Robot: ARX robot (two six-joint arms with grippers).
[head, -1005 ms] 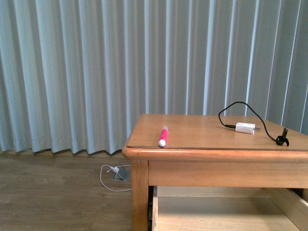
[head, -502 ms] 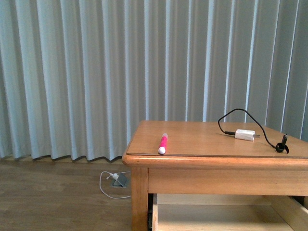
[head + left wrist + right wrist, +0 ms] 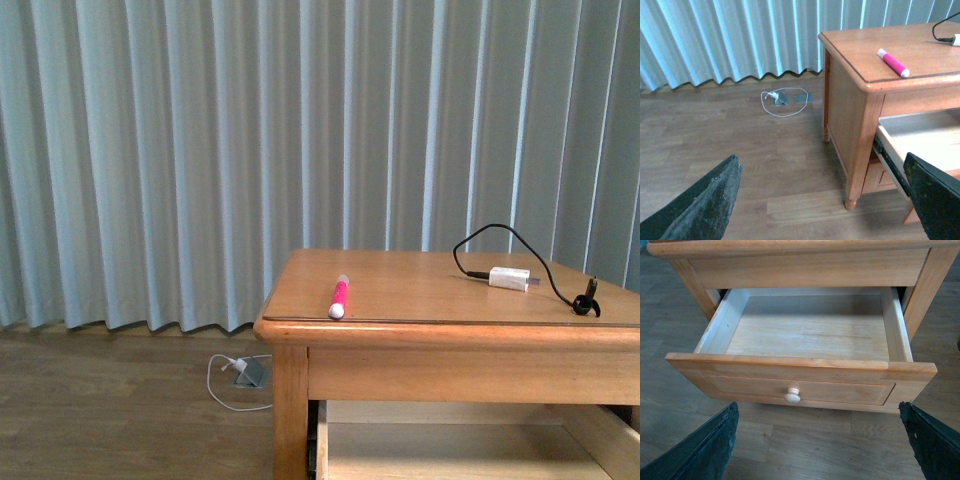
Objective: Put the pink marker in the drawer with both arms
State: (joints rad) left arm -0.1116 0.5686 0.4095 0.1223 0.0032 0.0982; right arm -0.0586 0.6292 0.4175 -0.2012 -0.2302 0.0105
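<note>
Front view shows neither of my arms, only the wooden tabletop before a pale pleated curtain. The pink marker lies on the tabletop near its front left corner, close to the front edge, with its white cap end toward that edge and its tail pointing back toward the curtain. It rests flat and nothing touches it. Well apart from it, toward the right edge, sits a white charger with a black cable that arches up and runs down to a dark plug close to the right edge. Below the tabletop the drawer stands pulled out, its light wood interior showing. From my left wrist I see my left tool spread wide, its two dark fingers far apart, hanging over the wooden floor to the left of the table; the marker and the pulled-out drawer both show beyond it. From my right wrist, my right tool is also spread wide and hangs above and in front of the drawer, looking down on its recessed front panel and round pale knob. On the floor by the curtain lies a small grey adapter with a white cord.
</note>
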